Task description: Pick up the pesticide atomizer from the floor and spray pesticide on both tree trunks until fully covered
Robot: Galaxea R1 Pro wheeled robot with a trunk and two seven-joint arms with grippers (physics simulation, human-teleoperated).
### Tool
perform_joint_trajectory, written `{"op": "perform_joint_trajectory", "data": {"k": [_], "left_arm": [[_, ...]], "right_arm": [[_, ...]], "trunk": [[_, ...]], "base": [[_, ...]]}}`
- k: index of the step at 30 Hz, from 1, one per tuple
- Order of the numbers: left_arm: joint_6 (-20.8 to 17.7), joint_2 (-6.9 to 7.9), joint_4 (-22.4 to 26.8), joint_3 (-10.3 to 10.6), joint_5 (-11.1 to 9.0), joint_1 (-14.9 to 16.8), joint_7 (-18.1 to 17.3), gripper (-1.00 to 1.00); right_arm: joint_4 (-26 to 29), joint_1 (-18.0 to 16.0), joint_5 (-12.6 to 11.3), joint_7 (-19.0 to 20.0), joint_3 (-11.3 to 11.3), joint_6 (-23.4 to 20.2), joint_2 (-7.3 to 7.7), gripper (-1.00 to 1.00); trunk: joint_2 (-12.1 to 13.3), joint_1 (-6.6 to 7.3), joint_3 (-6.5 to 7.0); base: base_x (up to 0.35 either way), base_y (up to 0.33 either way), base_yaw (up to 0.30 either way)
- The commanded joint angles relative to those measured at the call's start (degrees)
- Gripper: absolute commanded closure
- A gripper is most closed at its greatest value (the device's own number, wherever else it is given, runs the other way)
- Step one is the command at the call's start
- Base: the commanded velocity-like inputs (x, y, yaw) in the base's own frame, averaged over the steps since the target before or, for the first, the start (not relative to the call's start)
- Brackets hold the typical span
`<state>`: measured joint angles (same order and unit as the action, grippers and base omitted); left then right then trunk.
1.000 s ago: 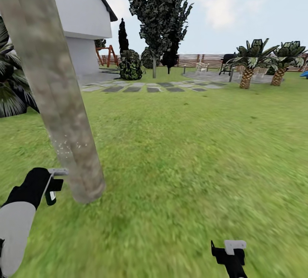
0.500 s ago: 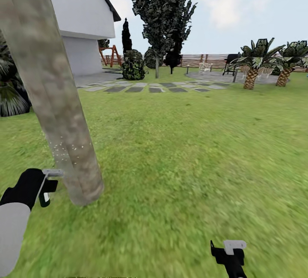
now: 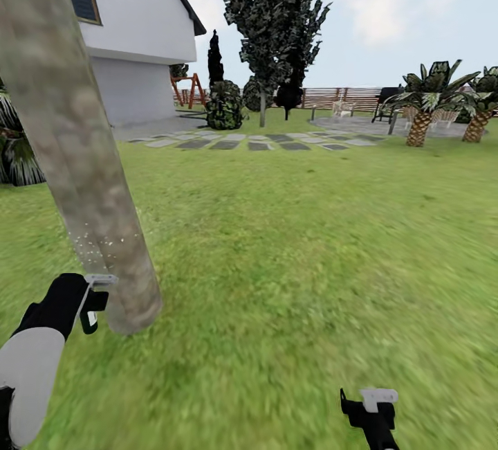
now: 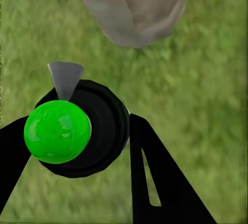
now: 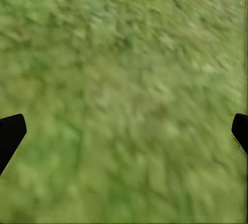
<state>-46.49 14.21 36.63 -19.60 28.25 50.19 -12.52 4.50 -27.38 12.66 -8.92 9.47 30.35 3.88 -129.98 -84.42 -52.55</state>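
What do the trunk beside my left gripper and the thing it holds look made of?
Trunk: rough matte bark, mottled grey-tan, with pale specks low down. Sprayer in the left gripper: probably plastic, with a glossy green cap, smooth black body and grey nozzle.

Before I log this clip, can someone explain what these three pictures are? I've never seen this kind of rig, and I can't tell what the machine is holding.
This is a simulated wheeled robot with two arms, standing on a lawn. The large picture comes from its head camera, looking forward and down. The left gripper sits low beside a thick grey-tan tree trunk flecked with white specks. The right gripper hangs low over grass. The other two pictures come from cameras on each wrist. In the left wrist view, black fingers clamp the pesticide atomizer, a black sprayer with a green top and grey nozzle, near the trunk's base. In the right wrist view the finger tips stand far apart over bare grass, holding nothing.
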Motion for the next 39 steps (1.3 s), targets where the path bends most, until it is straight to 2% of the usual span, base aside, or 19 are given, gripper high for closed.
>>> {"op": "perform_joint_trajectory", "data": {"k": [1,4,6,11,17,23,39], "left_arm": [[-0.2,0.23,0.1,-0.3,0.5,0.0,-0.6,1.00],[-0.1,1.76,0.2,-0.3,0.5,-1.5,-0.6,1.00],[-0.1,2.15,0.2,-0.3,0.5,-2.4,-0.6,1.00],[-0.2,1.35,0.8,-0.2,0.0,-3.0,-0.5,1.00],[-0.2,0.88,1.1,-0.4,-0.1,-3.0,-0.6,1.00],[-0.2,0.73,1.2,-0.5,0.0,-2.9,-0.6,1.00],[-0.3,0.82,1.2,-0.5,0.0,-2.9,-0.6,1.00]], "right_arm": [[-0.1,0.0,0.6,-0.2,0.4,0.1,-0.01,-1.00],[-0.1,0.0,0.6,-0.2,0.4,0.1,-0.02,-1.00],[-0.1,0.0,0.6,-0.2,0.4,0.1,-0.07,-1.00],[-0.1,0.0,0.6,-0.2,0.4,0.1,-0.08,-1.00],[-0.1,0.0,0.6,-0.2,0.4,0.1,0.07,-1.00],[-0.1,0.0,0.6,-0.2,0.4,0.1,0.08,-1.00],[-0.1,0.0,0.6,-0.2,0.4,0.1,0.02,-1.00]], "trunk": [[0.0,0.00,-0.06],[0.0,0.00,-0.06],[0.0,0.00,-0.06],[0.0,0.00,-0.06],[0.0,0.00,-0.06],[0.0,0.00,-0.06],[0.0,0.00,-0.06]], "base": [[0.107,-0.256,0.168],[0.094,-0.260,0.240],[0.035,-0.270,0.272],[0.055,-0.274,0.264],[0.156,-0.258,0.048],[0.163,-0.249,0.001],[0.023,-0.275,0.029]]}}
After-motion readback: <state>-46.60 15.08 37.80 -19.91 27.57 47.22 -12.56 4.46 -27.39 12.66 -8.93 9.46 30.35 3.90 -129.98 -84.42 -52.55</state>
